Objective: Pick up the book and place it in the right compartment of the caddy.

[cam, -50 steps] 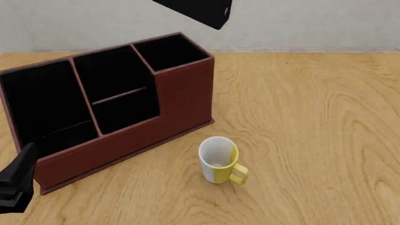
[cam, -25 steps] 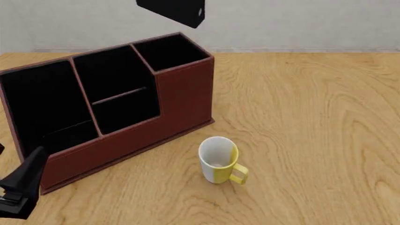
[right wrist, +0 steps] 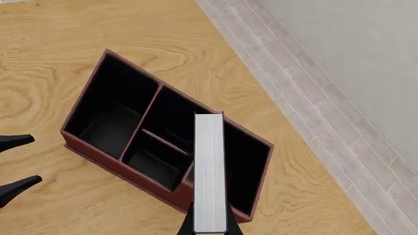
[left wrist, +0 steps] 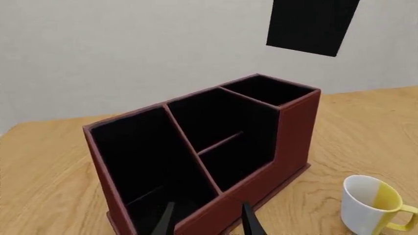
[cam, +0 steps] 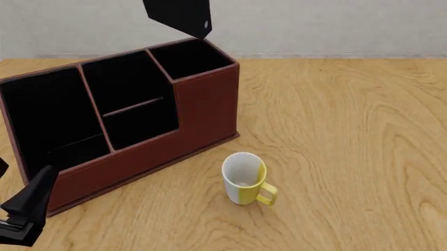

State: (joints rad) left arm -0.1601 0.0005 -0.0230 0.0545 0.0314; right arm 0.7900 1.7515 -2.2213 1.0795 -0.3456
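Front view first: the book (cam: 179,15) hangs in the air, tilted, above the far right end of the caddy (cam: 202,107), clear of its rim, with the right compartment (cam: 187,58) just below it. From my right wrist view I look straight down the white page block of the book (right wrist: 210,172), and my right gripper (right wrist: 210,228) is clamped on its near end, a finger on each black cover. Under it sits the caddy (right wrist: 91,149), its four black slots open to me, the narrow right compartment (right wrist: 245,169) partly covered by the book. My left gripper (cam: 24,209) waits low at the near left corner of the desk (cam: 349,130), just beside the caddy's front wall; in the left wrist view its fingers (left wrist: 164,224) stand apart with nothing between them. A white and yellow mug (cam: 244,179) stands upright on the desk, near the caddy's front right corner but not touching it.
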